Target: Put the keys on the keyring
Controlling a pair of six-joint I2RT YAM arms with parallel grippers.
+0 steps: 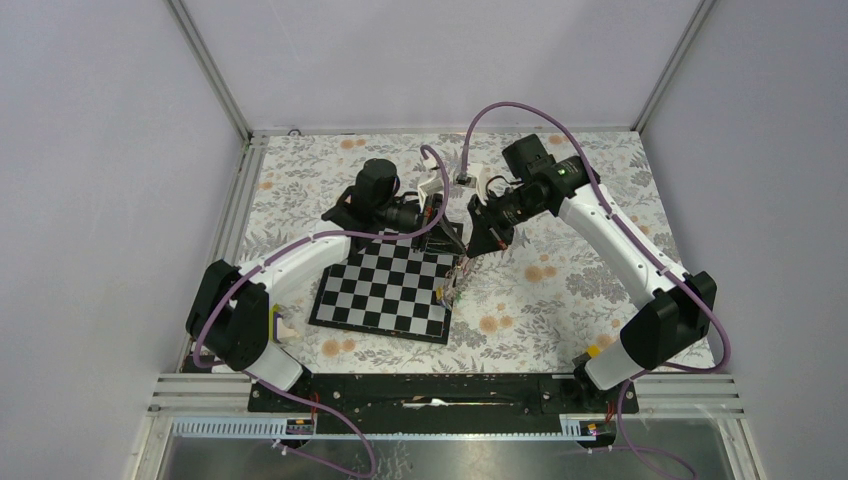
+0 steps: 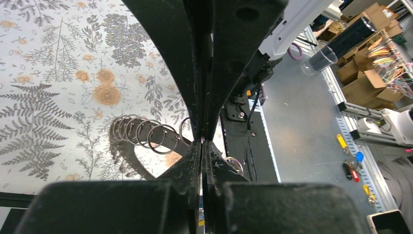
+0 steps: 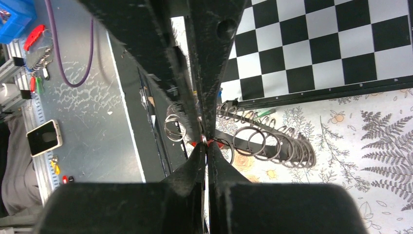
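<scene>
Both grippers meet tip to tip above the right edge of the chessboard (image 1: pixel 385 290). My left gripper (image 2: pixel 202 141) is shut on the keyring (image 2: pixel 146 136), whose grey wire coils fan out in a row left of its tips. My right gripper (image 3: pixel 205 144) is shut on a key with a red tag (image 3: pixel 198 143), pressed against the keyring (image 3: pixel 265 141). A green tag (image 3: pixel 265 113) shows by the coils. In the top view a small cluster of rings and keys (image 1: pixel 450 288) hangs under the left gripper (image 1: pixel 456 246) and right gripper (image 1: pixel 478 250). The key blades are hidden.
The chessboard (image 3: pixel 316 44) lies on a floral cloth (image 1: pixel 560 290). The white camera mounts on my wrists are behind the grippers. A small loose ring (image 3: pixel 173 127) hangs beside the fingers. Off the table lie loose tagged keys (image 2: pixel 350 165) and a phone (image 3: pixel 44 137).
</scene>
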